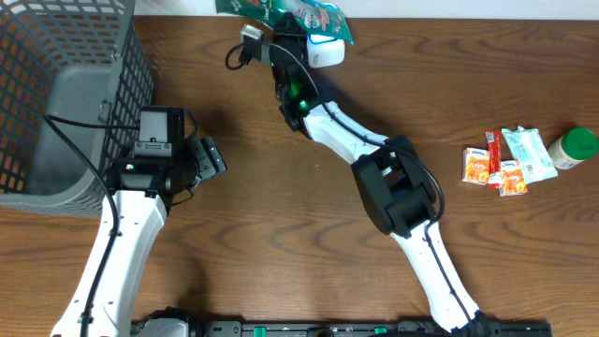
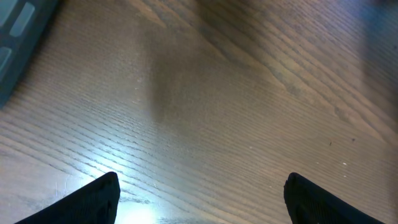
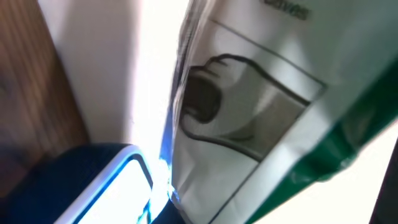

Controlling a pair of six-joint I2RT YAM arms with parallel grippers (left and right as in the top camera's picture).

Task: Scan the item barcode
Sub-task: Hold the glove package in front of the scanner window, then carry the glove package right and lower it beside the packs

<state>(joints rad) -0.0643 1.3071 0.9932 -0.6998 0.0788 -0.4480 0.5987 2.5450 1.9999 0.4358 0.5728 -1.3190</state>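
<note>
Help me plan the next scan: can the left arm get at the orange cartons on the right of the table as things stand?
Probably not. The left gripper hangs open beside the grey basket, the orange cartons lie across the table, and the right arm, gripping the green packet, stretches between them.

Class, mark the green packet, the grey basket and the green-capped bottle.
green packet [image 1: 323, 17]: overhead view, its printed front
grey basket [image 1: 75, 37]: overhead view, its mesh wall
green-capped bottle [image 1: 580, 143]: overhead view, its cap

glossy green-and-white plastic pouch [image 1: 318, 17], smooth grained wood table [image 1: 449, 84], grey plastic mesh basket [image 1: 131, 65]
</note>
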